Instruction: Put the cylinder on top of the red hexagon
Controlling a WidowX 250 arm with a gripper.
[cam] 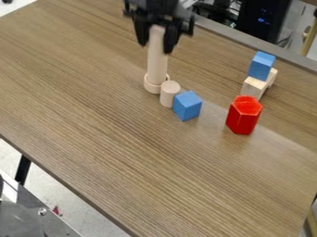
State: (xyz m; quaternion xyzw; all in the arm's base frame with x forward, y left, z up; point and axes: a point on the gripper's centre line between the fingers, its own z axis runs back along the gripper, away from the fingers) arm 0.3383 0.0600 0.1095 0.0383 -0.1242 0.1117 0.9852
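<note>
The black gripper [157, 39] hangs at the top, near the centre, in line with the upper end of a tall pale wooden rod [157, 65]. The rod is upright, its foot in a round wooden base [152, 87]. The gripper holds the rod. A short pale wooden cylinder [169, 95] stands upright at the front right of that base, below the gripper. To the right, the red hexagon block [244, 115] stands upright on the table, its six-sided top facing up.
A blue cube [187, 106] sits just right of the short cylinder. Behind the red hexagon, another blue block [261, 65] rests on pale wooden blocks [254, 87]. The wooden table's [111, 152] front edge slants from the left down to the bottom.
</note>
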